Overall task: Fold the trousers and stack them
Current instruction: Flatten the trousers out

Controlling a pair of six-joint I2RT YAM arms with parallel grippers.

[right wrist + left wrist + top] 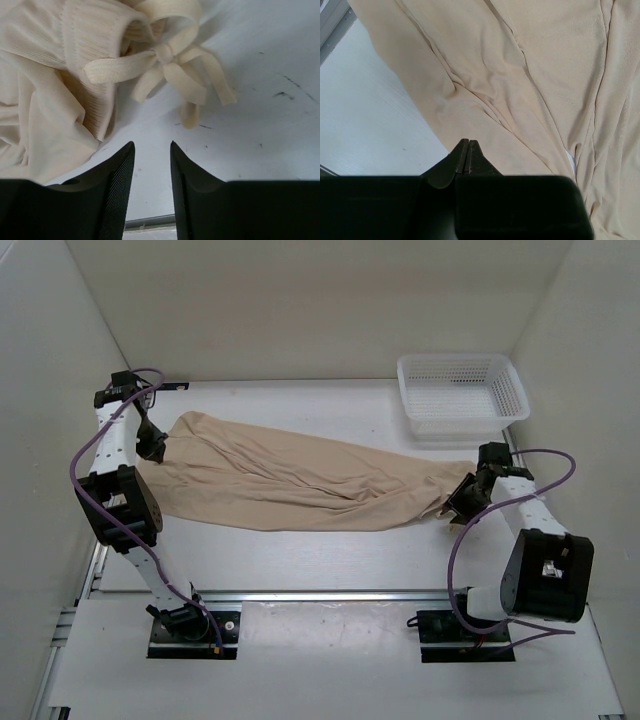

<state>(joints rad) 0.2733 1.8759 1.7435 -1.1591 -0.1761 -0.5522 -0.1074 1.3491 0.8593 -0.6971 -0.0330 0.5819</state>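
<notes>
Across the table (300,570) our tan trousers (300,475) lay stretched out, left to right. We saw the left gripper (468,144) at their left end, jaws pressed together, no cloth showing between them. Our right gripper (152,150) hung spread, holding nothing, just short of the drawstring bow (165,55) at the other end.

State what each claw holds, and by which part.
Nothing is held. The right claw is open and empty, short of the drawstring of the trousers. The left claw is shut above them, none visibly pinched.
</notes>
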